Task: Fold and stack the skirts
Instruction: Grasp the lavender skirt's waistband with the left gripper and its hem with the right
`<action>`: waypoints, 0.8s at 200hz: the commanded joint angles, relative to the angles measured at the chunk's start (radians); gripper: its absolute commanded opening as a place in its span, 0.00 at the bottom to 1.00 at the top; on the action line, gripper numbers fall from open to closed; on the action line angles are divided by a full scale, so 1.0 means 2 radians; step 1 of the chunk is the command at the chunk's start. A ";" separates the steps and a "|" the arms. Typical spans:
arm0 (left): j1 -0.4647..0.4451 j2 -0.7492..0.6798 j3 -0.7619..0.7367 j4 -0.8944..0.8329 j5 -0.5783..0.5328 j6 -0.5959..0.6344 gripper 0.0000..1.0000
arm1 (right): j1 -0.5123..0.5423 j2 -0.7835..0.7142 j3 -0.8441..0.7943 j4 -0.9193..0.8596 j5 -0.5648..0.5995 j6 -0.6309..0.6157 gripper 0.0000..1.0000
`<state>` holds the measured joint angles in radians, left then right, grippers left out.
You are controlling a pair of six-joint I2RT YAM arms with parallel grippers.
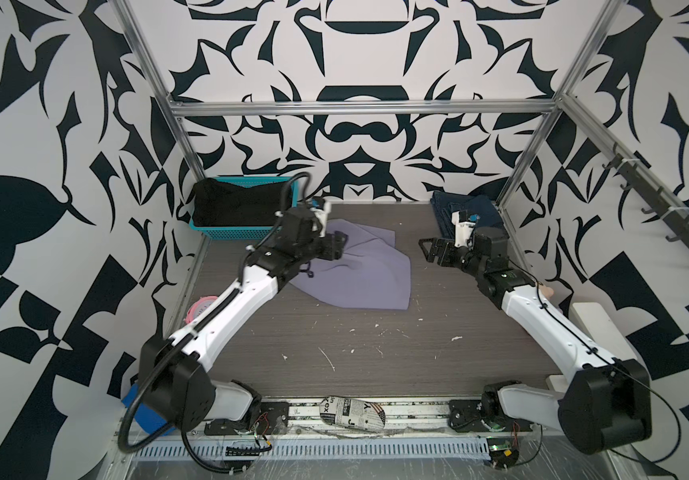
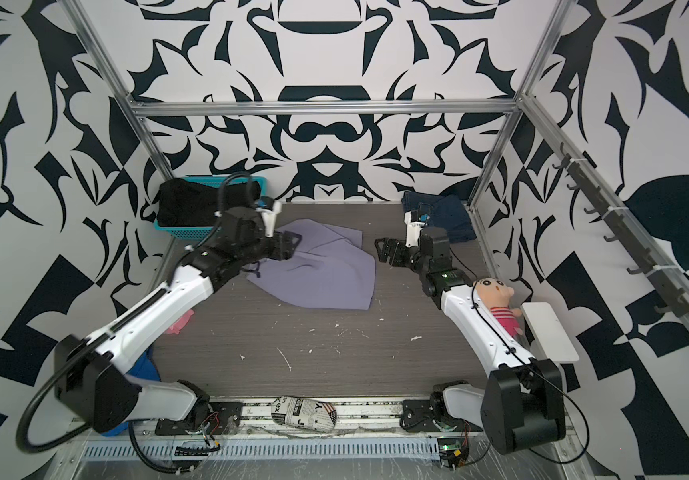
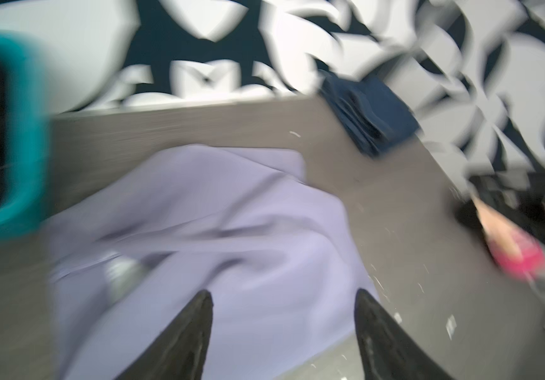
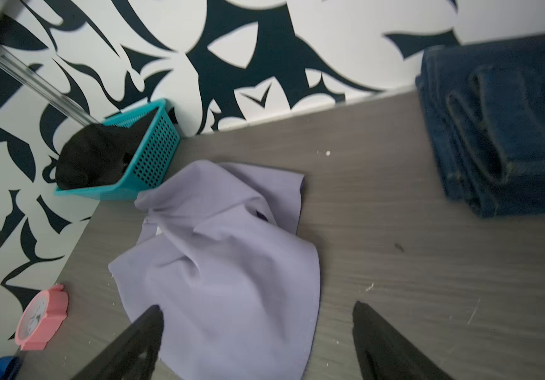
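In both top views the lavender skirt [image 1: 359,274] lies rumpled and unfolded on the far half of the desk [image 1: 355,357], a little left of the middle. Its longer run slants from the far left, near the basket [image 1: 226,236], toward the near right. The left jaws hang right over the skirt's left edge, though from above it cannot be told whether they touch the cloth. The right jaws stand apart from the skirt on its right side, spread wide and empty, pointing at it across bare desk. The denim skirt [image 1: 473,214] sits folded in the far right corner behind the right arm, and the black skirt [image 1: 230,203] fills the basket at the far left. The left wrist view is blurred, yet it shows the two tips of the left jaws parted with nothing between them and the lavender skirt [image 3: 231,214] directly beneath and ahead, so they read as open and holding nothing. The right wrist view shows the right jaws just as wide and bare, with the lavender skirt [image 4: 225,256] ahead of them, the denim skirt [image 4: 501,131] well apart from it, and the basket [image 4: 156,144] beyond. The left arm is clearly the nearer one. It could probably take the edge below it, while the right arm would have to reach leftward to the opposite edge before the skirt could be drawn flat along that slant.
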<state>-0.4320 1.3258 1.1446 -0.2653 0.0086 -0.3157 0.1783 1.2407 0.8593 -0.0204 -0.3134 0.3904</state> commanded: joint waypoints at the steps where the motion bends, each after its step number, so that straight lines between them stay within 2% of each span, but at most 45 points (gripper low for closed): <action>1: 0.055 -0.041 -0.089 -0.029 -0.022 -0.065 0.75 | 0.001 -0.001 -0.041 -0.011 -0.033 0.023 0.93; 17: 0.081 -0.056 -0.138 -0.015 -0.016 -0.059 0.81 | 0.007 0.006 -0.076 -0.009 -0.053 0.032 0.92; 34: 0.098 -0.039 -0.156 -0.004 -0.007 -0.047 0.81 | 0.029 0.020 -0.088 -0.040 -0.051 0.017 0.87; 70: 0.102 0.023 -0.151 0.017 -0.024 -0.023 0.78 | 0.056 0.058 -0.089 -0.106 -0.029 0.004 0.84; 104: 0.106 0.074 -0.124 0.038 -0.017 -0.009 0.70 | 0.056 0.050 -0.112 -0.086 -0.030 0.016 0.85; 123: 0.109 0.103 -0.108 0.041 -0.017 0.001 0.67 | 0.056 0.061 -0.110 -0.070 -0.061 0.019 0.86; 142: 0.113 0.117 -0.102 0.048 -0.027 0.010 0.58 | 0.061 0.084 -0.106 -0.045 -0.097 0.023 0.85; 160: 0.118 0.127 -0.111 0.076 -0.007 0.017 0.47 | 0.067 0.098 -0.106 -0.013 -0.109 0.023 0.84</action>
<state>-0.2104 1.5558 0.9180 -0.1810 -0.0307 -0.3050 0.2955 1.4090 0.6350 -0.1471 -0.4538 0.4248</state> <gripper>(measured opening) 0.541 0.847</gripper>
